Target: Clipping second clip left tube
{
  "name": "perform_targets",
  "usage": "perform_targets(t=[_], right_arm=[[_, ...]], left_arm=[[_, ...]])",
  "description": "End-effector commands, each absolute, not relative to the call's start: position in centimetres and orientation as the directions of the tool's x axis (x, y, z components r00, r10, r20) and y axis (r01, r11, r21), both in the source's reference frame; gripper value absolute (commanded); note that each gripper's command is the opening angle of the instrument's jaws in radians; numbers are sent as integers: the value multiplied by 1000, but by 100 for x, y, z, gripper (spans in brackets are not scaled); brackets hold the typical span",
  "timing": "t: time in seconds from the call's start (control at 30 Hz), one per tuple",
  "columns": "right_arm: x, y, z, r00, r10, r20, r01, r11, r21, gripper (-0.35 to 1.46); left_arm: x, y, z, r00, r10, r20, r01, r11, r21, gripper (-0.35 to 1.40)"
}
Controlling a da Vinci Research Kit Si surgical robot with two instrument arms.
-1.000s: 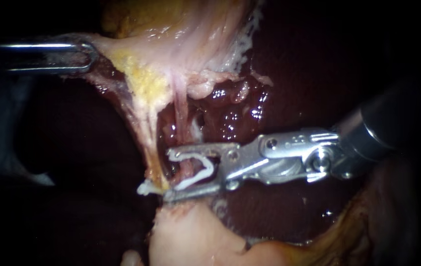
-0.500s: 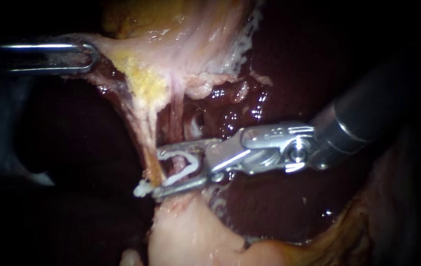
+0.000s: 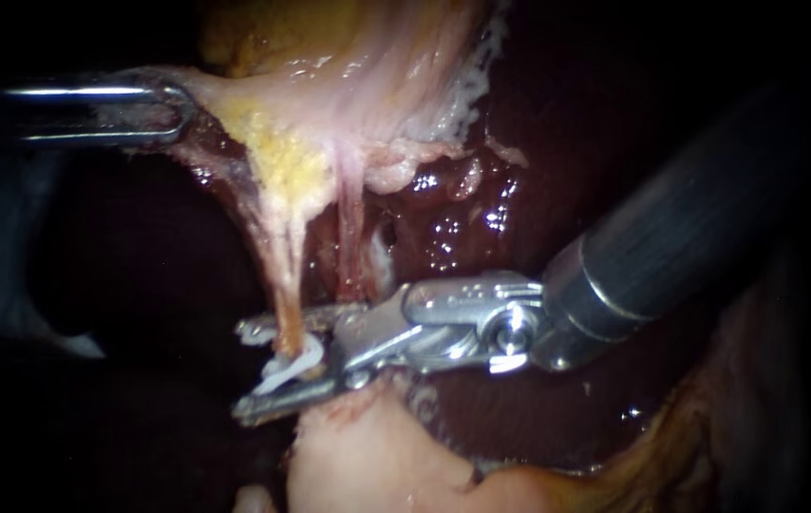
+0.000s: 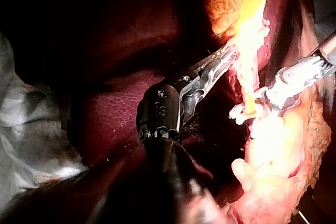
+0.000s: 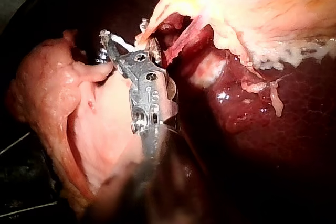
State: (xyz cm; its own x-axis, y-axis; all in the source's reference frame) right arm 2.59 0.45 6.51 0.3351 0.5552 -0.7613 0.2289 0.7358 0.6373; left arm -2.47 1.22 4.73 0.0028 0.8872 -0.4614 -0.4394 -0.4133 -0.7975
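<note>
Worryingly, the right instrument [image 3: 249,370], half-closed on its clip [image 3: 292,369] astride the left tube [image 3: 287,304] at seven o'clock, could clip askew if the left instrument [image 3: 178,109], gripping the gallbladder [image 3: 358,57], tugs.

The steel left instrument [image 3: 173,109] grips the pale, fatty gallbladder tissue [image 3: 330,85] at the endoscope view's upper left. From that tissue the thin pinkish left tube [image 3: 284,285] hangs just beside the right tube [image 3: 353,237], both before the dark red liver [image 3: 519,399]. The steel right instrument [image 3: 246,370] straddles the left tube low down with its jaws, the white plastic clip [image 3: 287,372] seated between them, touching both. A pale tissue lump [image 3: 358,456] lies beneath them.
</note>
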Motion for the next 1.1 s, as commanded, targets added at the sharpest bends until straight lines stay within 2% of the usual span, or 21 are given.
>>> perform_targets(t=[0.03, 0.4, 0.63, 0.7, 0.83, 0.93, 1.0, 1.1], right_arm=[[259, 43, 647, 336, 558, -759, 230, 733, 640, 49], [259, 11, 613, 334, 559, -759, 260, 720, 644, 46], [257, 12, 614, 338, 571, -748, 259, 708, 657, 39], [257, 14, 616, 340, 586, -736, 242, 702, 670, 32], [256, 18, 618, 347, 630, -695, 211, 669, 713, -8], [257, 20, 620, 350, 647, -677, 203, 654, 729, -31], [257, 21, 621, 350, 647, -677, 202, 654, 729, -35], [257, 23, 623, 361, 701, -615, 172, 598, 783, -35]], left_arm=[[-247, 122, 473, 3, 887, -461, -439, -413, -798, -35], [-246, 122, 473, 2, 887, -461, -439, -414, -798, -35], [-246, 122, 473, 2, 887, -461, -439, -414, -798, -35], [-246, 122, 473, 2, 887, -461, -439, -414, -798, -35], [-246, 122, 473, 2, 887, -461, -439, -414, -798, -35], [-246, 122, 473, 2, 887, -461, -439, -414, -798, -35], [-246, 122, 473, 2, 887, -461, -438, -414, -798, -35], [-246, 122, 473, 2, 887, -461, -438, -414, -798, -35]])
